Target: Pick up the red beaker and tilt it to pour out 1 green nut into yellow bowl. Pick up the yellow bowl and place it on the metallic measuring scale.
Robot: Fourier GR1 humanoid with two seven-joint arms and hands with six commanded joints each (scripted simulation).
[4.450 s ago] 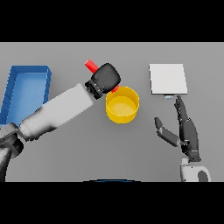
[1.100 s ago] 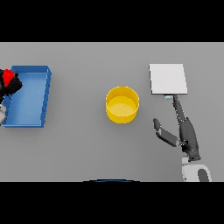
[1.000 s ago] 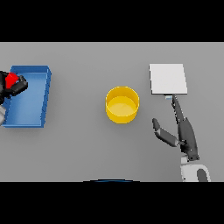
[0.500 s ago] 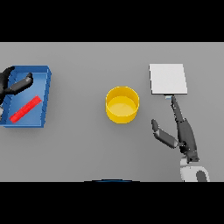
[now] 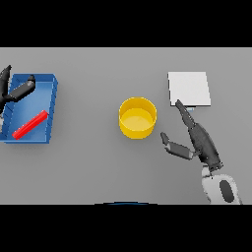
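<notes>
I count one beaker [image 5: 30, 125], one bowl [image 5: 138, 117], one scale [image 5: 189, 89] and one blue tray [image 5: 52, 106] on the desk [image 5: 98, 167], plus my two hands.

The beaker is red and lies on its side inside the tray, at about 9 o'clock from the middle of the view. It rests slantwise on the tray floor, one end toward 8 o'clock, the other toward 2 o'clock. I see nothing else in the tray.

The bowl is yellow and stands upright near the middle of the desk, well apart from the tray. I cannot tell whether a nut lies inside; its floor looks plain yellow.

The scale is a pale square plate at about 2 o'clock, near the bowl but not touching it. Nothing rests on it.

My left hand [image 5: 14, 92] is at the view's left edge over the tray's far left corner, fingers spread and holding nothing. My right hand [image 5: 198, 140] is at about 4 o'clock, fingers straight, thumb splayed toward the bowl, one fingertip at the scale's near edge.
</notes>
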